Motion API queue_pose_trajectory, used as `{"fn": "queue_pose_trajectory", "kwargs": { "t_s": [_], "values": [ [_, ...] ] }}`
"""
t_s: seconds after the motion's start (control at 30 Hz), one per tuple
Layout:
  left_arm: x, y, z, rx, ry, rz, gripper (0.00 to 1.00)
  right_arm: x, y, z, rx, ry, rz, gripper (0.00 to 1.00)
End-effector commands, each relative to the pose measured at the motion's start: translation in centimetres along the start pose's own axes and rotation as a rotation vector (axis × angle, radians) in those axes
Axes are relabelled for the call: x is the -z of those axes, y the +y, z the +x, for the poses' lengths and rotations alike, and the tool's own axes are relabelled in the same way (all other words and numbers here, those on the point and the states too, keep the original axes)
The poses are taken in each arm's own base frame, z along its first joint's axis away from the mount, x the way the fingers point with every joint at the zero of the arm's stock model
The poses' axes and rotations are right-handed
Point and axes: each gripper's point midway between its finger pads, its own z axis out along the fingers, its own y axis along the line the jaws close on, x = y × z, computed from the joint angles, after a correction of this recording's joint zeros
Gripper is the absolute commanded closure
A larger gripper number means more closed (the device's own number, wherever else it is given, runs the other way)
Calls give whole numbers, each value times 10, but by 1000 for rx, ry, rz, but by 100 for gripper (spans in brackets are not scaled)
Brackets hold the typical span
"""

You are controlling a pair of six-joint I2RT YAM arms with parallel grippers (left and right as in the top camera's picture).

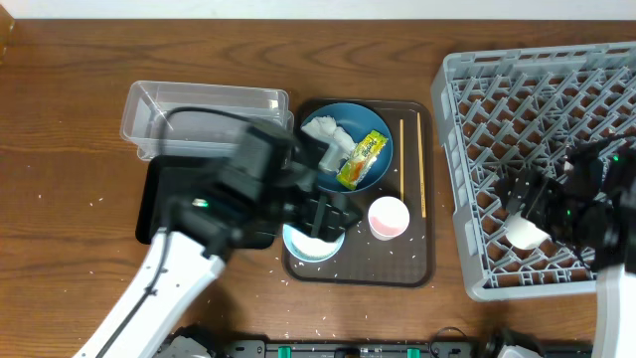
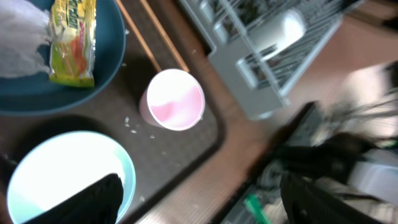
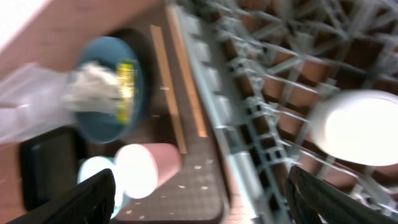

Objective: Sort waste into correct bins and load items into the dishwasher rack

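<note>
The wooden table [image 1: 60, 119] carries a brown tray [image 1: 417, 267]. At lower left, my left gripper [image 2: 199, 186] hangs spread over the light-blue bowl; I'd pinch 1 wall squarely. My right gripper [image 3: 202, 180] is spread too.

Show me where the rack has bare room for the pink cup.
The rack's top rows, above the pale cup and the right arm, are bare grid. Its lower half is crowded by both; the brown tray is crowded too.

Black tray [image 1: 151, 207] mostly hidden under L arm [image 1: 231, 191]; rack [image 1: 452, 149] cropped rt.
</note>
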Motion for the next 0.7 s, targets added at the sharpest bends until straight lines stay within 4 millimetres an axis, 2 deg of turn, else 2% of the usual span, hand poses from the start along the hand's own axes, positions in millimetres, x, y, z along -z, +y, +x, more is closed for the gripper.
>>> {"fn": "queue_pose_trajectory", "kwargs": {
  "t_s": [0.0, 0.1, 0.2, 0.3, 0.37, 0.43, 0.5, 0.6, 0.67],
  "values": [
    [-33, 22, -3, -52, 14, -219, 16, 18, 29, 4, 64, -35, -133, 14],
    [-72, 22, 2, -67, 61, -255, 17, 27, 33, 11, 74, -50, -142, 13],
    [-107, 42, 10, -49, 105, -356, 20, 30, 33, 18, 68, -39, -140, 13],
    [-132, 58, 19, -21, 143, -406, 23, 30, 31, 24, 54, -15, -134, 13],
    [-147, 67, 26, 22, 168, -421, 34, 29, 30, 27, 47, -2, -131, 13],
    [-157, 70, 33, 49, 193, -415, 52, 28, 30, 28, 44, 2, -131, 13],
    [-162, 64, 37, 59, 217, -368, 71, 29, 30, 28, 45, 2, -131, 13],
    [-157, 49, 33, 75, 211, -300, 90, 29, 30, 28, 62, 0, -131, 13],
    [-146, 34, 24, 84, 185, -236, 93, 28, 30, 29, 81, 3, -130, 13]
  ]
}}
